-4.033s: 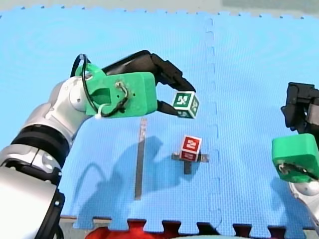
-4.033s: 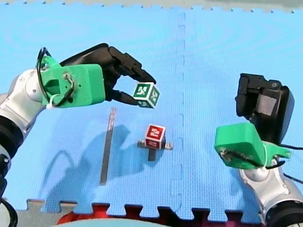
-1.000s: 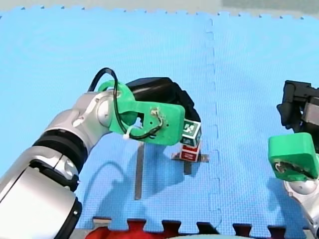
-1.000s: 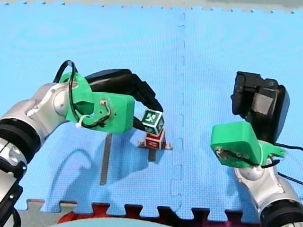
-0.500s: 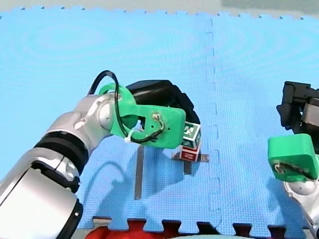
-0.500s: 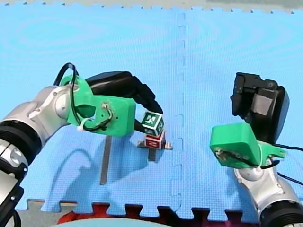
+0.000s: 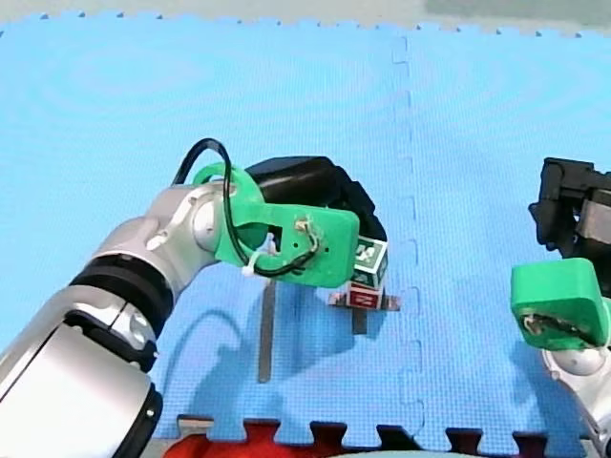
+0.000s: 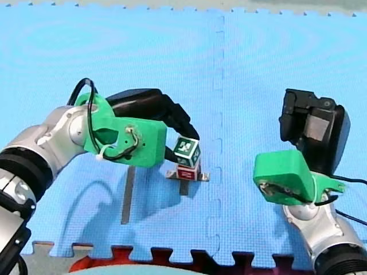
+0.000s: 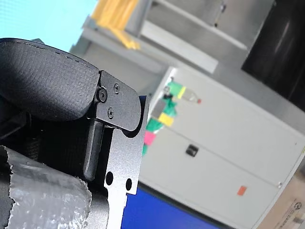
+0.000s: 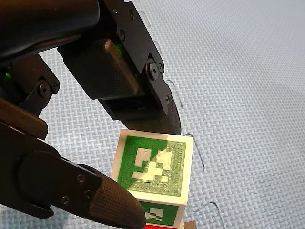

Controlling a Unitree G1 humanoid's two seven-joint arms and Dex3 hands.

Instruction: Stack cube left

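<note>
A green cube (image 8: 188,150) with white markings sits on top of a red cube (image 8: 186,171) near the middle of the blue foam mat (image 7: 191,114). My left hand (image 8: 183,146) reaches in from the left and is shut on the green cube. In the second wrist view its black fingers (image 10: 119,76) press the green cube (image 10: 155,167) from two sides. The red cube (image 7: 362,297) is mostly hidden under the green one. My right hand (image 8: 312,129) hangs at the mat's right side, holding nothing.
The red cube stands on a grey tape cross (image 7: 360,320). A long grey strip (image 7: 265,334) lies to the left of it. A seam (image 7: 406,143) runs down the mat. The mat's jagged front edge (image 7: 286,434) is near, with something red below it.
Four seconds ago my left hand held the green cube in the air above the red cube. It has come down, and the green cube now sits on the red one. The right arm barely moved.
</note>
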